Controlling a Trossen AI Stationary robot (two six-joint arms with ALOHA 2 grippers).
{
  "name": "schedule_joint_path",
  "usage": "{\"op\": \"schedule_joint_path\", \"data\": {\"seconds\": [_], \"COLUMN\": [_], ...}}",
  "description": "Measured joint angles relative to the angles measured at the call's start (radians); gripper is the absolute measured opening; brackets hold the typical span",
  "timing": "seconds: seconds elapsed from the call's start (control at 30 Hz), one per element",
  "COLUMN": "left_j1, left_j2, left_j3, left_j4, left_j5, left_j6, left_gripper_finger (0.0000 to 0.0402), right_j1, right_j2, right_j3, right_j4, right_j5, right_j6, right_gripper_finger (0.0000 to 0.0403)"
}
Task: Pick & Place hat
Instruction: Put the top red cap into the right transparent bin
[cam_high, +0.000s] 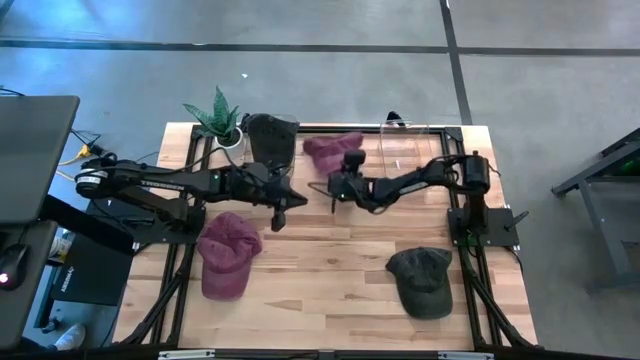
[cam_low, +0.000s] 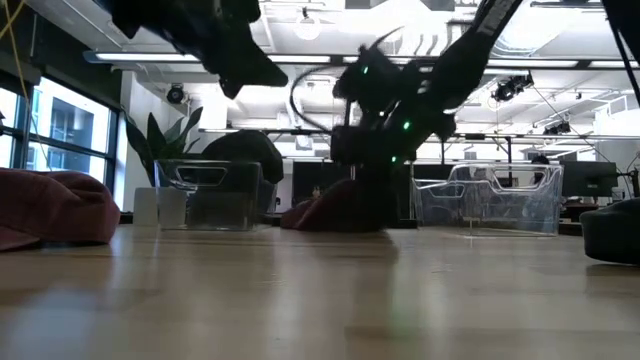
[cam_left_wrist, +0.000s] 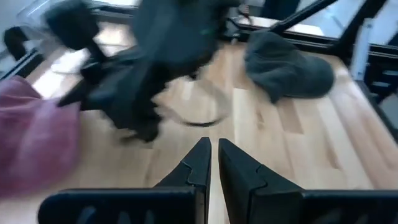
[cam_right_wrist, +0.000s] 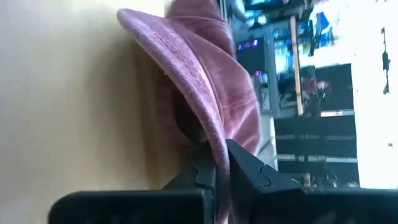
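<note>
A pink hat (cam_high: 335, 150) lies at the far middle of the table; it shows close up in the right wrist view (cam_right_wrist: 205, 74) and under the dark arm in the low view (cam_low: 335, 212). My right gripper (cam_high: 333, 185) (cam_right_wrist: 222, 171) is shut on its brim. My left gripper (cam_high: 280, 215) (cam_left_wrist: 214, 163) hovers shut above the table's middle and holds nothing. A maroon hat (cam_high: 228, 255) rests flat on the near left of the table. A dark green hat (cam_high: 420, 280) rests on the near right. My right gripper pinches the pink hat's brim (cam_right_wrist: 219, 144) between its two fingers, with the brim's edge running through the narrow gap. The gripper is rolled onto its side, so the tabletop stands beside the hat in the wrist view. In the low view the hat's underside sits on the table.
A clear bin (cam_high: 415, 150) stands at the far right, beside the pink hat. Another bin holding a dark hat (cam_high: 270, 135) and a potted plant (cam_high: 220, 115) stand at the far left. Bare wood (cam_high: 320, 270) lies between the two near hats.
</note>
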Motion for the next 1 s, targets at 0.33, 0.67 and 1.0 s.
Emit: {"op": "schedule_joint_path", "data": {"seconds": [0.33,0.67,1.0], "left_j1": [0.0,0.009,0.097], "left_j2": [0.031,0.201,0.426], "left_j3": [0.002,-0.001,0.0], "left_j4": [0.248,0.562,0.725], "left_j5": [0.011,0.212,0.242], "left_j6": [0.001,-0.093,-0.431], "left_gripper_finger": [0.0025,0.0027,0.0136], "right_j1": [0.238,0.433,0.452], "right_j2": [-0.192,-0.388,-0.41], "right_j3": [-0.12,-0.3,-0.324], "right_j4": [-0.028,-0.004,0.015], "right_j5": [0.389,0.647,0.648], "right_j6": [0.043,0.122,0.151], "right_gripper_finger": [0.0008,0.0007,0.0006]}}
